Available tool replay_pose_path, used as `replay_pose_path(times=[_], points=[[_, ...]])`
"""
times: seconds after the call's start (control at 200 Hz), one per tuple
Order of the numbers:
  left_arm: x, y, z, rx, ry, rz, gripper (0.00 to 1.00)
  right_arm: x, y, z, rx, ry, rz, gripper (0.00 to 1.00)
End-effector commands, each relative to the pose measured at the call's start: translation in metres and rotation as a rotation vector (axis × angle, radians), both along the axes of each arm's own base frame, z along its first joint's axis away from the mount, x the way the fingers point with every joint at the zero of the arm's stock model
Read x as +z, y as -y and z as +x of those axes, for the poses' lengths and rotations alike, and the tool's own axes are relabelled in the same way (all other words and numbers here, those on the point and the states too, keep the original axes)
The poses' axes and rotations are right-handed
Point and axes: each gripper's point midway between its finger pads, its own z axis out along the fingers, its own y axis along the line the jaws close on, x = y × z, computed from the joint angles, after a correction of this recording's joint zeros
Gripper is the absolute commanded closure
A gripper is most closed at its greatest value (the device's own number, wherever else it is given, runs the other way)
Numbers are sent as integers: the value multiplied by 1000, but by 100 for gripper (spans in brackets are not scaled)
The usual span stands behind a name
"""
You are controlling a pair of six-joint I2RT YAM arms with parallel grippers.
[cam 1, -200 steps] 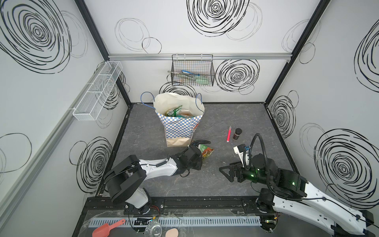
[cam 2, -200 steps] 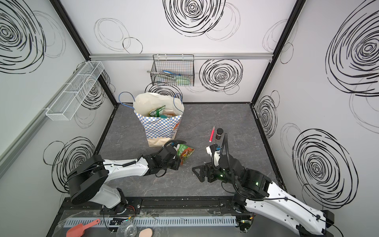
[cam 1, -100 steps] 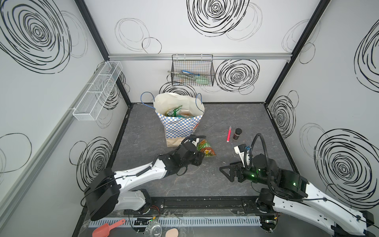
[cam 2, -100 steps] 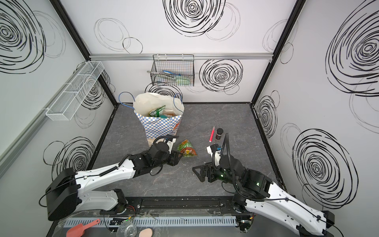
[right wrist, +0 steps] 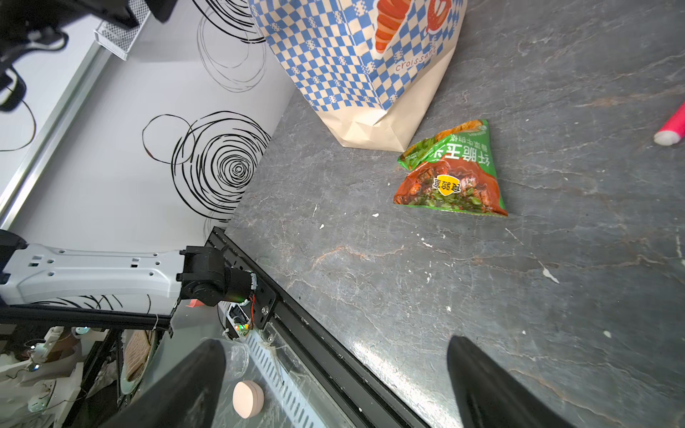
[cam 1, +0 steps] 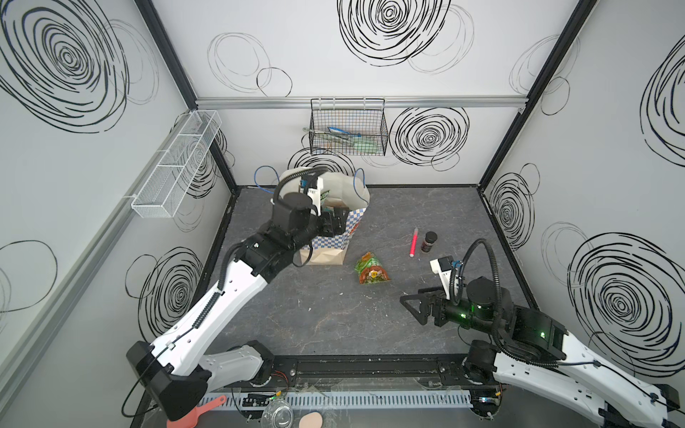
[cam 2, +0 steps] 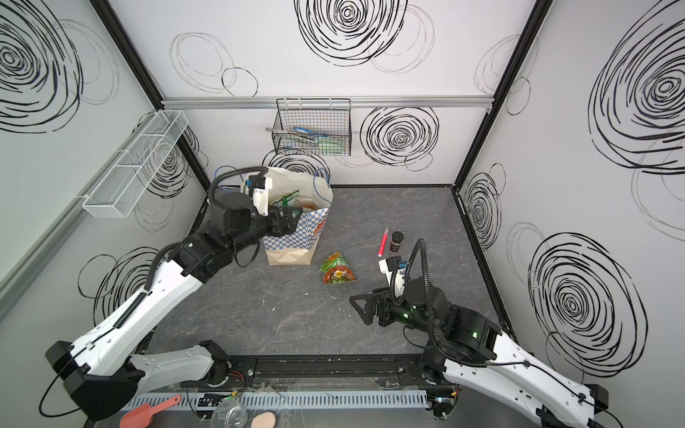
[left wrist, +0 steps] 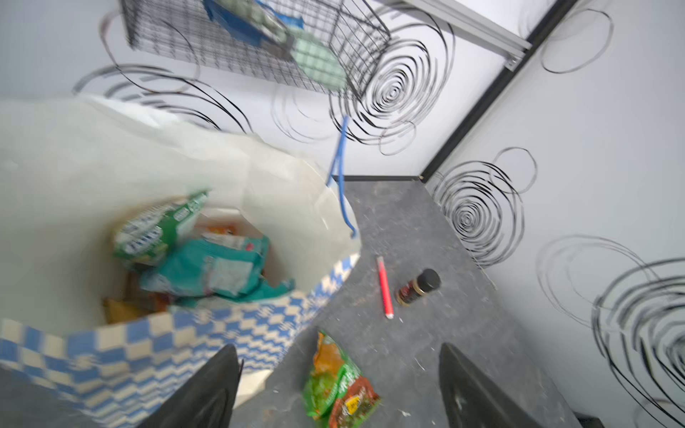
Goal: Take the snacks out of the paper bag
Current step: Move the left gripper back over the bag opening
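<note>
left gripper [left wrist: 335, 350]: jaws wide apart, empty, by rim of paper bag [cam 1: 350, 231] | right gripper [right wrist: 333, 341]: jaws apart, empty, near front edge of bench [cam 1: 333, 315] | snacks: green-orange packet [cam 1: 371, 269] on bench beside bag base; green packet [left wrist: 155, 229] and teal packet [left wrist: 215, 270] inside bag

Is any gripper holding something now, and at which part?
Nothing is held: the left gripper stands open by the paper bag, the right gripper open over the table.

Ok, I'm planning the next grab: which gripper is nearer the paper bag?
Left. The left gripper hovers at the front rim of the paper bag; the right gripper hovers near the front of the table, well apart from it.
</note>
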Motion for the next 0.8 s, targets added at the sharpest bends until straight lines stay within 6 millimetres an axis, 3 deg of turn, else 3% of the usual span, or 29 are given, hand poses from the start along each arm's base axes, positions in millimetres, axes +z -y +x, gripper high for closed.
replay_pose_path(times=[0.0,0.165,0.345,0.45,0.555,0.795], points=[[3,-18,23,10,-48,112,11,34,-6,2,9,20,40,3],[-2,-32,70,71,-99,214,11,61,-17,22,3,130,-54,3],[-37,-30,106,67,-196,333,10,124,-34,58,-31,342,-88,3],[-58,-32,121,58,-264,386,10,152,-40,86,-42,352,-130,3],[-70,-35,134,56,-291,399,10,167,-43,107,-8,325,-167,3],[-113,-32,158,14,-372,391,11,193,-57,130,62,339,-144,3]])
